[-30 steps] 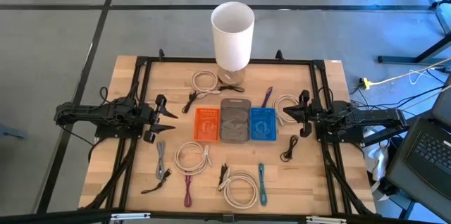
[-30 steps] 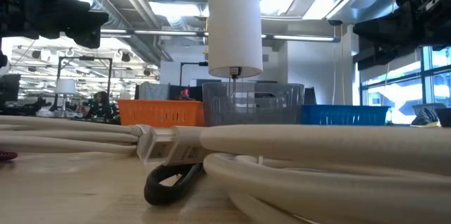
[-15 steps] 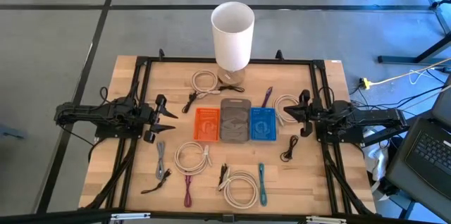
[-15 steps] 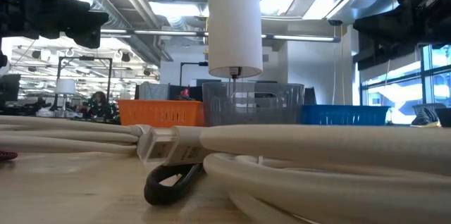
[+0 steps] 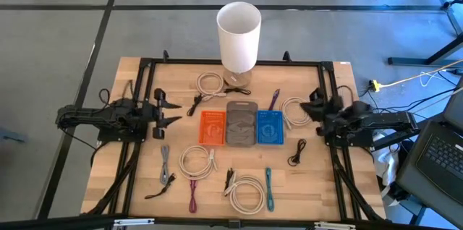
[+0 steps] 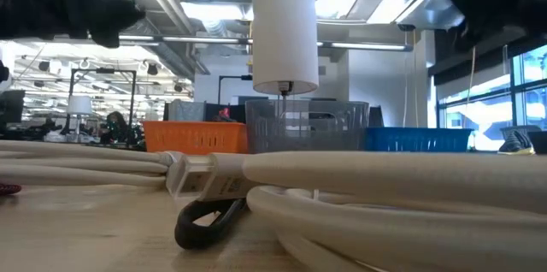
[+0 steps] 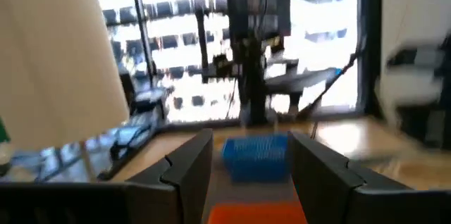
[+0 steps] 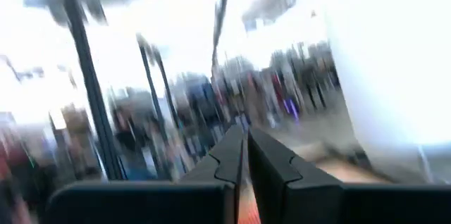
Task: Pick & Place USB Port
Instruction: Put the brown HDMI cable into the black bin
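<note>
USB cables [image 5: 197, 162] lay scattered over the wooden table [image 5: 130, 85] as we looked down from the high view, none of them in either arm's grasp. A white coil sat below the bins at lower centre, another white coil [image 5: 247, 193] near the bottom edge, a third [image 5: 210, 82] above the orange bin and a fourth [image 5: 294, 110] at centre right. Shorter leads lay among them: a grey one [image 5: 166, 165] at lower left, a maroon one [image 5: 193, 194] and a teal one [image 5: 268, 189] near the bottom, a purple one [image 5: 274, 100] above the blue bin.

At mid-frame stood three small bins side by side: the orange bin [image 5: 213, 127], the grey bin [image 5: 241, 122] and the blue bin [image 5: 270, 127]. A tall white cylinder [image 5: 238, 36] rose at the table's top edge.

The left gripper [image 5: 166, 110] hovered at centre left, its fingers [image 7: 189, 170] spread apart and empty, the blue bin showing between them in the left wrist view. The right gripper [image 5: 312, 108] hovered at centre right beside the fourth coil, its fingers [image 8: 229, 157] pressed nearly together on nothing.
</note>
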Available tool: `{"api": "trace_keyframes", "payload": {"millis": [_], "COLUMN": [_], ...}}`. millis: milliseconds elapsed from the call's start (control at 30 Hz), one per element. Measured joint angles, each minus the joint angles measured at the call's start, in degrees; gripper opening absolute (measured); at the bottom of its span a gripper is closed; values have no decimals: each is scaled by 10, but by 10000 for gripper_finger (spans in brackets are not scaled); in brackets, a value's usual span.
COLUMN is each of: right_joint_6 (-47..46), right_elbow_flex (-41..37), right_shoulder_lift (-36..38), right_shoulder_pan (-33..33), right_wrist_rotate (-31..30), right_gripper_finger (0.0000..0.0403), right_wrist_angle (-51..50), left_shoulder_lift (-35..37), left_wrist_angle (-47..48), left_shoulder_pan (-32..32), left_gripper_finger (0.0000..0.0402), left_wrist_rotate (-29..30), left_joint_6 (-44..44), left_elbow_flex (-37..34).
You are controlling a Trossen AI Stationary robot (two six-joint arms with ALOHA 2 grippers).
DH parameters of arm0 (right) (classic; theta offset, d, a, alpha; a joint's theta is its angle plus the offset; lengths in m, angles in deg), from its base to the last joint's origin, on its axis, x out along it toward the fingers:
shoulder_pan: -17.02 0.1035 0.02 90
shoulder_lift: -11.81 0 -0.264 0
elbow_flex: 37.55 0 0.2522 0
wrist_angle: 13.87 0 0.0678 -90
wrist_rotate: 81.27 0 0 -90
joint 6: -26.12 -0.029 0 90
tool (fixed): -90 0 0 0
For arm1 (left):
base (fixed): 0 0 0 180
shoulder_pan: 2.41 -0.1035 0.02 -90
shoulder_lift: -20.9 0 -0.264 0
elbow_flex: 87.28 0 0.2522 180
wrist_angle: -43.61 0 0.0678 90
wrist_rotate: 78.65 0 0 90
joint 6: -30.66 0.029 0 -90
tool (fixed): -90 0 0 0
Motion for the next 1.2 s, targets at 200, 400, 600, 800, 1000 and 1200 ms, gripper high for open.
{"api": "trace_keyframes", "payload": {"millis": [200,400,600,800,1000,1200], "right_joint_6": [65,136,137,190,195,182], "right_elbow_flex": [71,236,448,610,696,737], "right_shoulder_lift": [-10,-120,-308,-457,-529,-543], "right_shoulder_pan": [0,0,0,0,0,0], "right_wrist_rotate": [0,0,0,0,0,0], "right_gripper_finger": [28,28,28,28,28,28], "right_wrist_angle": [62,5,-153,-232,-277,-418], "left_shoulder_lift": [-1,-4,-114,-285,-374,-406], "left_wrist_angle": [-216,-367,-1,82,78,78], "left_shoulder_pan": [0,-4,-4,-4,-4,-4], "left_gripper_finger": [176,176,176,176,176,176], "left_wrist_rotate": [20,82,73,141,146,139], "left_joint_6": [-81,-74,-99,-124,-125,-155], "left_elbow_flex": [0,64,313,510,601,611]}}
